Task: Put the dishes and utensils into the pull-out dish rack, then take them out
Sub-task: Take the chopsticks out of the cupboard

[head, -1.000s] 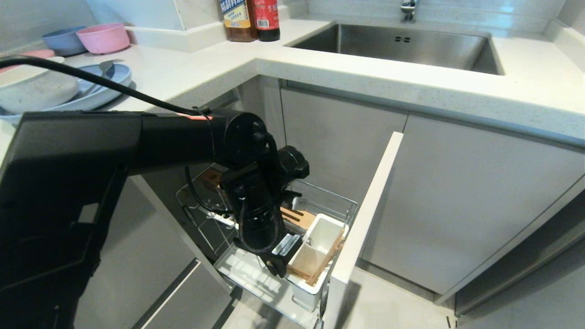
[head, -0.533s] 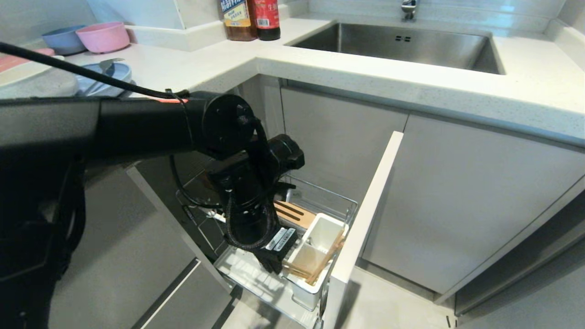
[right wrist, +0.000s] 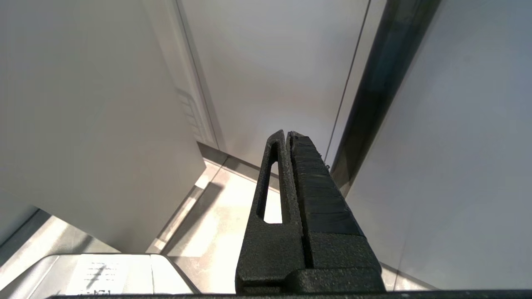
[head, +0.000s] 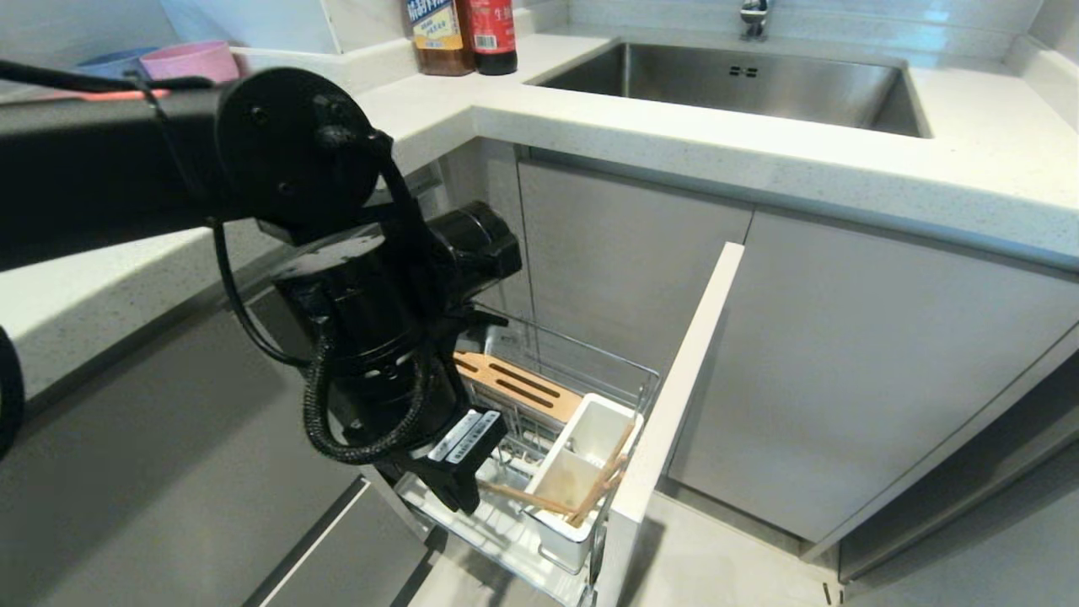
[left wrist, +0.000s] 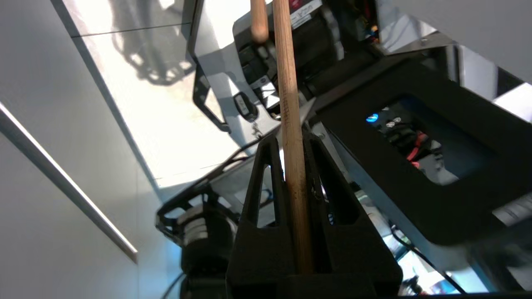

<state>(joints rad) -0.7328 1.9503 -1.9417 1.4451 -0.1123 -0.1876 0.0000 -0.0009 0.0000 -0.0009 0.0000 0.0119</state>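
The pull-out dish rack [head: 590, 358] stands drawn out under the counter, with its pale front panel [head: 674, 388] on the right. My left gripper [head: 462, 499] hangs low over the rack's near end, beside the white utensil holder [head: 582, 447]. It is shut on a light-wood chopstick [left wrist: 291, 124], held between the two fingers of the left gripper [left wrist: 291, 139]. A second chopstick tip [left wrist: 258, 20] shows beside it. The held chopstick slants from the gripper to the holder. The dishes, fork and spoon are hidden behind my left arm. My right gripper [right wrist: 286, 133] is shut and empty near cabinet fronts.
A slotted wooden strip [head: 518, 384] lies across the rack. On the counter stand a pink bowl [head: 181, 59] and two sauce bottles [head: 464, 34]. The steel sink [head: 742, 84] is behind. Grey cabinet doors [head: 843, 362] flank the rack.
My left arm has risen and swung left toward the camera, drawing one chopstick up, its far end still in the holder. It now covers the plates on the counter. The right arm is still.
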